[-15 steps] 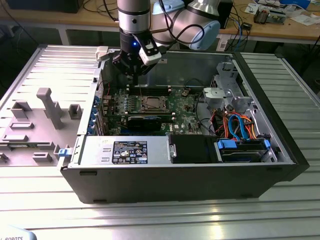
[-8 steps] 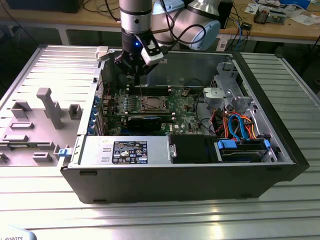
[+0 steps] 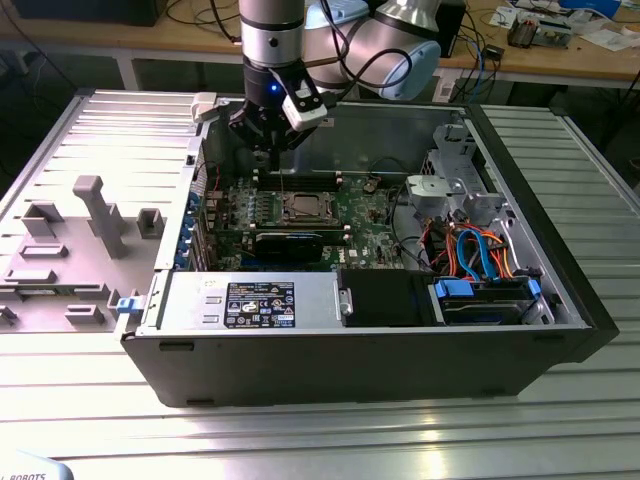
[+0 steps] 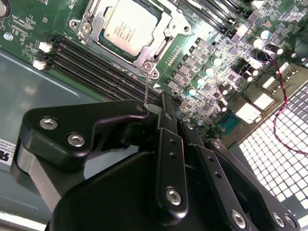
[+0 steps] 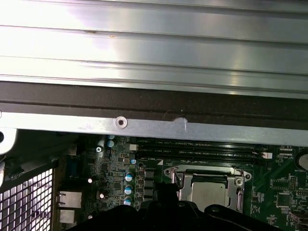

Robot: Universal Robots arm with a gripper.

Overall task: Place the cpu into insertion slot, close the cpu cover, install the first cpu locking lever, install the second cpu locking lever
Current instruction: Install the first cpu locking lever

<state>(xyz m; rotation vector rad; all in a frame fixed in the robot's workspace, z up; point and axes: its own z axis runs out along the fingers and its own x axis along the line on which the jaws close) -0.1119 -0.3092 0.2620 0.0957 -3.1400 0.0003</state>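
Observation:
The cpu lies with its silvery top up in the insertion slot on the green motherboard. The cpu cover lies flat around it as a metal frame. From one corner of the socket a thin wire locking lever stands up and reaches my gripper's fingertips. My gripper hangs above the board beside the socket, on the exterior view's left, fingers shut together. Whether the lever is pinched between them I cannot tell. The exterior view shows the gripper over the case's rear wall side, the cpu below it.
Long black memory slots run beside the socket. A black card and the power supply lie nearer the front. Drive cage and cables fill the case's right. The case wall stands close behind. A grey fixture tray sits outside.

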